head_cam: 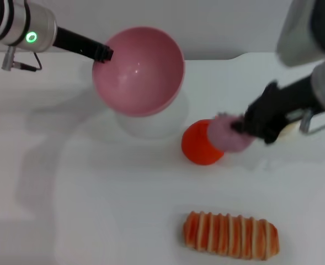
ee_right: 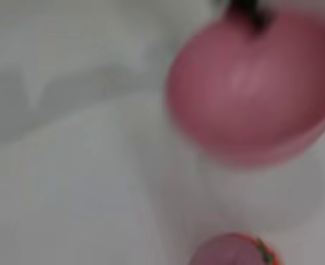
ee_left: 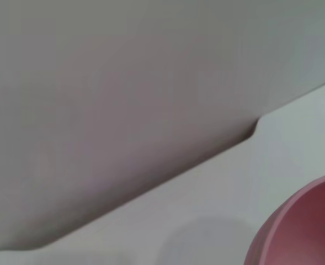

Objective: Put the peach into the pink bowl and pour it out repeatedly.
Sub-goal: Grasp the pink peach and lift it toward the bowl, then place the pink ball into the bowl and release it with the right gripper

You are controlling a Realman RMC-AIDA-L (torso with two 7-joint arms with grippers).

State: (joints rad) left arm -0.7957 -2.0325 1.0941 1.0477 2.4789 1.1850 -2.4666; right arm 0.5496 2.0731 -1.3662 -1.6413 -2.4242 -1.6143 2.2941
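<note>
My left gripper [head_cam: 102, 53] is shut on the rim of the pink bowl [head_cam: 140, 72] at its left side. It holds the bowl above the table at the back, tilted so the hollow faces me, and the bowl looks empty. The bowl's edge shows in the left wrist view [ee_left: 305, 226], and most of the bowl shows in the right wrist view [ee_right: 250, 88]. My right gripper [head_cam: 242, 127] is at centre right, shut on the pale-pink peach [head_cam: 225, 132]. The peach [ee_right: 225, 253] hangs just right of and slightly over an orange-red fruit.
The orange-red fruit [head_cam: 198, 146] lies on the white table in front of the bowl, to its right. A striped orange-and-cream bread roll [head_cam: 231, 234] lies near the front edge. A pale beige thing [head_cam: 288, 130] peeks out behind my right gripper. A grey wall backs the table.
</note>
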